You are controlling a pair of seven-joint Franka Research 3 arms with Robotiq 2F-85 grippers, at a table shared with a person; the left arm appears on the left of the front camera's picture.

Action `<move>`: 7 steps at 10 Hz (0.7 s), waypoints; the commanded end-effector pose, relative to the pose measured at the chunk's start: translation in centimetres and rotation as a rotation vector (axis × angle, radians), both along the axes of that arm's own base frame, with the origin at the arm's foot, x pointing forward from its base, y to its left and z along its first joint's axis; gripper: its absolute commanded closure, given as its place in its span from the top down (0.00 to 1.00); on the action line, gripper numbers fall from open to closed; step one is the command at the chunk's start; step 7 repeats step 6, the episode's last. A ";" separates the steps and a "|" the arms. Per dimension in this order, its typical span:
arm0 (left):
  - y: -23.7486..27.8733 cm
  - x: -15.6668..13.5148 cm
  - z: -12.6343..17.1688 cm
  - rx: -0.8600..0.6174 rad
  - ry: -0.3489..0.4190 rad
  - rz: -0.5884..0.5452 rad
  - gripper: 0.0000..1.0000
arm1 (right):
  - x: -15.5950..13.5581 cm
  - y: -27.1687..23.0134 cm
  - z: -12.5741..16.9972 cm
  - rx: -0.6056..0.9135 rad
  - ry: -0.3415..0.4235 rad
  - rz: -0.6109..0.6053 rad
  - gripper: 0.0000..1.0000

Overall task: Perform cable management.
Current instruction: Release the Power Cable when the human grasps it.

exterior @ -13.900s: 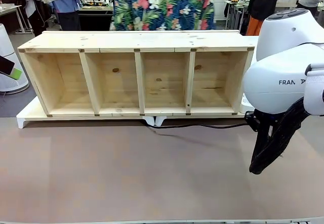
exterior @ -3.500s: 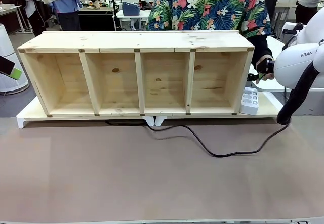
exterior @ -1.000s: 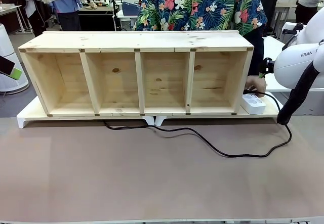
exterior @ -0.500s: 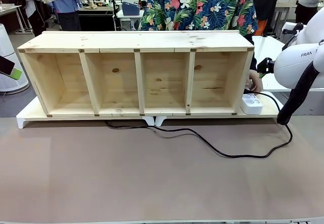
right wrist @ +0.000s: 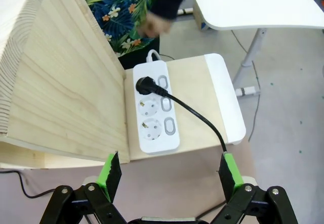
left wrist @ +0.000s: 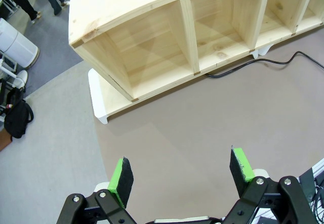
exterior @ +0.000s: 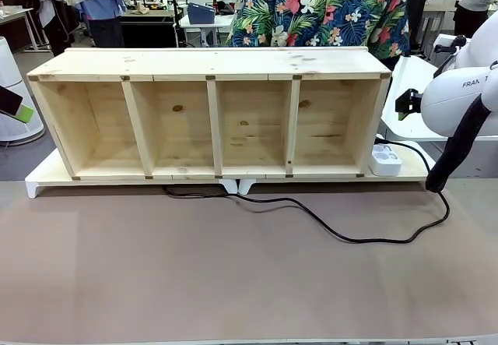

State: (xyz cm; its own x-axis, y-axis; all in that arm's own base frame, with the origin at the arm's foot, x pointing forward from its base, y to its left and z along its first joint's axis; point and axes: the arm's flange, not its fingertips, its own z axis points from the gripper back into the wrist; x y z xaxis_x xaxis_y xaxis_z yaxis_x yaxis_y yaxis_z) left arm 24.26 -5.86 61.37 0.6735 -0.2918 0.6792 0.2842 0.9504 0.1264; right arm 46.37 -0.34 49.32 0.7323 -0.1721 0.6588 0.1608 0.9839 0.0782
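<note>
The cable (exterior: 350, 239) is a thin black cord that comes out from under the wooden shelf (exterior: 210, 119) and loops across the brown table to the right. Its round plug (right wrist: 144, 85) sits in the end socket of a white power strip (right wrist: 156, 114) on the white base board beside the shelf's right end. My right gripper (right wrist: 169, 176) hovers open above the strip, apart from it. My left gripper (left wrist: 181, 169) is open and empty, high above the table's left part, with the cable (left wrist: 263, 62) far from it.
A person in a floral shirt (exterior: 327, 10) stands behind the shelf, with a blurred hand (right wrist: 152, 28) beyond the strip. My right arm (exterior: 459, 88) is at the right edge. A white side table (right wrist: 253, 4) stands past the shelf's right end.
The person's hand has drawn back from the power strip, leaving the plug in it. The cable's loop on the table has barely shifted. Neither arm has moved.
</note>
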 end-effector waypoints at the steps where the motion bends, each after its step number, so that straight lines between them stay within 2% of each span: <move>1: 0.1 0.1 0.0 -0.005 -0.005 0.002 1.00 | 0.0 0.1 -0.1 0.005 0.008 -0.004 1.00; 7: 0.1 0.1 0.0 -0.005 -0.005 0.002 1.00 | 0.0 0.1 -0.1 0.005 0.008 -0.004 1.00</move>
